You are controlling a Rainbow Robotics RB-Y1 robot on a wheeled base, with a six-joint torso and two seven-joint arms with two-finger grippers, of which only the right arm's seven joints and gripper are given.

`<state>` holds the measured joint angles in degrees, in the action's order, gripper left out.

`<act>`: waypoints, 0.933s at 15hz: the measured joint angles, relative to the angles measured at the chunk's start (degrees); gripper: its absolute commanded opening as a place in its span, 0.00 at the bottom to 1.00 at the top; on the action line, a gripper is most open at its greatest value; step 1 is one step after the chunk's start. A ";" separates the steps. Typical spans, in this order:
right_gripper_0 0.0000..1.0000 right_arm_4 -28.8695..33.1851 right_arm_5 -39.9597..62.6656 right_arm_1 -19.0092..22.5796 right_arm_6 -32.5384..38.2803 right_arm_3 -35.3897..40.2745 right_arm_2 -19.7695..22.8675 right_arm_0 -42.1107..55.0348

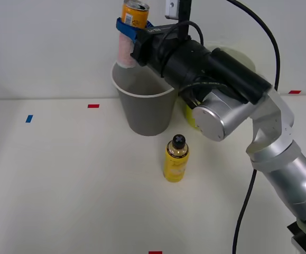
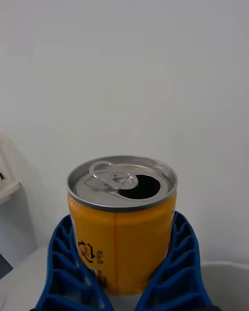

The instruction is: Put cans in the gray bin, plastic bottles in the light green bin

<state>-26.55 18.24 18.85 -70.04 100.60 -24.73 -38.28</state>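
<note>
My right gripper is shut on the orange-yellow can, holding it upright above the far-left rim of the gray bin. In the right wrist view the can has a silver top with an opened pull tab, and the blue ribbed fingers clasp both its sides. A yellow plastic bottle with a black cap stands upright on the table in front of the gray bin. The light green bin is mostly hidden behind my arm, to the right of the gray bin.
The white table carries small red tape marks and a blue one. A black cable hangs along my arm. A white wall stands behind the bins.
</note>
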 measured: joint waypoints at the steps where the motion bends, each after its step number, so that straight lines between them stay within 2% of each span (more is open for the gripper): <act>1: 0.00 0.38 -1.34 -0.19 -0.09 -2.88 -0.70 -1.57; 5: 0.00 4.38 -3.58 -0.43 -0.11 -9.10 -3.03 -5.04; 10: 0.01 6.87 -3.69 -0.31 -0.39 -9.70 -3.38 -5.67; 11: 0.12 7.15 -3.71 -0.24 -0.25 -9.70 -3.41 -5.66; 12: 0.32 7.25 -3.71 -0.18 -0.07 -9.71 -3.43 -5.63; 13: 0.64 7.32 -3.70 -0.14 0.02 -9.72 -3.42 -5.61; 14: 0.87 7.41 -3.70 -0.11 0.10 -9.72 -3.42 -5.60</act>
<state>-19.15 14.53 18.74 -69.94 90.88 -28.15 -43.88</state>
